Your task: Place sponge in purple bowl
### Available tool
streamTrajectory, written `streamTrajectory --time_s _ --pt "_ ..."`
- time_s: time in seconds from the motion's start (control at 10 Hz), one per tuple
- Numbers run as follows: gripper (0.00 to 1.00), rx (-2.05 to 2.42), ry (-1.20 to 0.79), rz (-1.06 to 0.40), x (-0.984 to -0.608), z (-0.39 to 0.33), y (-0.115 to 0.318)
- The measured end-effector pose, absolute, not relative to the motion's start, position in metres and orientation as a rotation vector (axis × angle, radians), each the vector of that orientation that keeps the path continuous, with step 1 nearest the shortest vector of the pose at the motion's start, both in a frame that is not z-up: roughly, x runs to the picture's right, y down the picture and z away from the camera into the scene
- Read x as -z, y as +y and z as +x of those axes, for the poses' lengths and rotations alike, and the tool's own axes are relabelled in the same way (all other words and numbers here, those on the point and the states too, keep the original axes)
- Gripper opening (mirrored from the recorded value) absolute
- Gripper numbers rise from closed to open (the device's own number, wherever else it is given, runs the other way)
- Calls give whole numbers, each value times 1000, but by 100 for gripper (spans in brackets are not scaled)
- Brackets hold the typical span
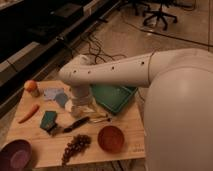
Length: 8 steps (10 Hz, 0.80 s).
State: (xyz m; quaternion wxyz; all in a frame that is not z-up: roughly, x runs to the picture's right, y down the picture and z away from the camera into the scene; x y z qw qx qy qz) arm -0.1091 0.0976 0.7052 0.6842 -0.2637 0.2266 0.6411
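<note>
The teal-green sponge [48, 119] lies on the wooden table [130, 120], left of centre. At the front left corner sits the purple bowl [17, 155], with nothing in it. My white arm reaches in from the right, and its gripper [80, 109] hangs over the table just right of and behind the sponge, without touching it. The gripper holds nothing and its jaws stand open. The arm hides the table right behind the gripper.
A green tray [114, 96] sits at the back right and an orange-brown bowl [111, 138] at the front right. Dark grapes [76, 145], a black-handled utensil [76, 124], a carrot [28, 113], an orange [32, 88] and a pale blue cloth [55, 94] lie about.
</note>
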Motion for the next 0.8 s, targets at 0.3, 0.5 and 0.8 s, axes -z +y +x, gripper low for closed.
streamTrajectory --time_s 0.3,0.5,0.8 --pt "65 -1403 446 -613 -714 -149 78" --pt "65 -1369 399 -645 -722 -190 63" --pt "65 -1281 266 -732 -725 -262 45"
